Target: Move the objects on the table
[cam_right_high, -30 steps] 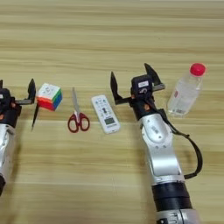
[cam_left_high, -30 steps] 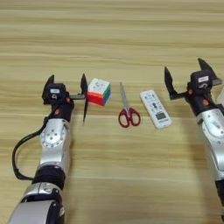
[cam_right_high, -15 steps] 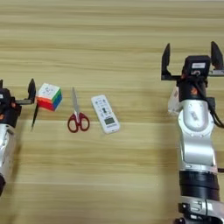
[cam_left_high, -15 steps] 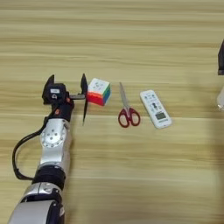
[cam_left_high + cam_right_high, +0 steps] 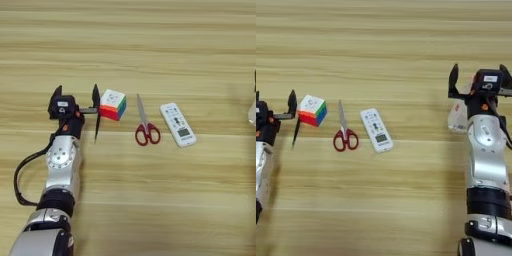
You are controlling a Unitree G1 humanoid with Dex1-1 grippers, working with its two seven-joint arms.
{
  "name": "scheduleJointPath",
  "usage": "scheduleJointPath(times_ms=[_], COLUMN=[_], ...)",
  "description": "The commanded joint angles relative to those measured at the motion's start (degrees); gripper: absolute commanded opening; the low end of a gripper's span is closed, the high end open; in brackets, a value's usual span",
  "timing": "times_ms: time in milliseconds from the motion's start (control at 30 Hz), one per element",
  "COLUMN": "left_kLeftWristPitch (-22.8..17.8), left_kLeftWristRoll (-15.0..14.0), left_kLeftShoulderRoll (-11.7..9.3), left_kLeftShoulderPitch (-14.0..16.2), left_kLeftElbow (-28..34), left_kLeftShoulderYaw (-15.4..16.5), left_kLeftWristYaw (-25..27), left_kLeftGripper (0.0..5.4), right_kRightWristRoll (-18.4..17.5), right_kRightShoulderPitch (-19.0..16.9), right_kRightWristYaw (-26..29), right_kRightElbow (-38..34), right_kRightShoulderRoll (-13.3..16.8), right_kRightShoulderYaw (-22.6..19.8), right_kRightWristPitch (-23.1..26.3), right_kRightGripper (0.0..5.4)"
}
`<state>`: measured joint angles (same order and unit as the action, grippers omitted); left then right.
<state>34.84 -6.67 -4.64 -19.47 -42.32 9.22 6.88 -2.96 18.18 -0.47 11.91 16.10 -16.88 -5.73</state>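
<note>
Five small things sit in a loose row on the table (image 5: 150,210), with an arm at each end. Far left, the left gripper (image 5: 76,100) has its fingers spread wide, parked just left of the puzzle cube (image 5: 112,104), and the thin black pen (image 5: 96,127) lies right under its inner finger. Next come the red-handled scissors (image 5: 145,127), then the white remote (image 5: 178,124). Far right, the right gripper (image 5: 479,82) is also splayed open, held above the clear bottle (image 5: 458,117), which is mostly hidden behind the wrist. My worry: the bottle looks light and round, so closing off-centre could squirt it sideways or roll it away.
</note>
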Motion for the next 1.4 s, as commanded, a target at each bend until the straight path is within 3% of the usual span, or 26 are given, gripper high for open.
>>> scheduleJointPath(times_ms=[33, 400, 767, 1067, 1400], left_kLeftWristPitch=[0.5, 0.5, 0.6, 0.6, 0.6], left_kLeftWristRoll=[0.5, 0.5, 0.5, 0.6, 0.7], left_kLeftShoulderRoll=[-0.1, -0.2, -0.2, -0.1, 0.0], left_kLeftShoulderPitch=[-0.3, -0.3, -0.2, -0.3, -0.4], left_kLeftElbow=[-0.3, -0.1, -0.1, -0.3, -0.4], left_kLeftShoulderYaw=[-0.1, -0.1, -0.1, -0.1, -0.2], left_kLeftWristYaw=[-0.2, -0.2, -0.2, -0.4, -0.5], left_kLeftGripper=[5.40, 5.40, 5.40, 5.40, 5.40], right_kRightWristRoll=[-1.1, -1.3, -2.7, -3.8, -5.6], right_kRightShoulderPitch=[2.2, 5.0, 7.0, 7.7, 6.5], right_kRightWristYaw=[0.4, 0.2, 1.9, 5.0, 8.5], right_kRightElbow=[3.0, 13.7, 22.1, 25.0, 22.0], right_kRightShoulderRoll=[0.9, 2.3, 2.4, 1.6, -0.6], right_kRightShoulderYaw=[-0.5, -1.1, -0.9, 0.3, 2.6], right_kRightWristPitch=[0.6, -1.3, -0.2, 0.6, 0.6], right_kRightGripper=[5.37, 5.37, 5.37, 4.48, 3.46])
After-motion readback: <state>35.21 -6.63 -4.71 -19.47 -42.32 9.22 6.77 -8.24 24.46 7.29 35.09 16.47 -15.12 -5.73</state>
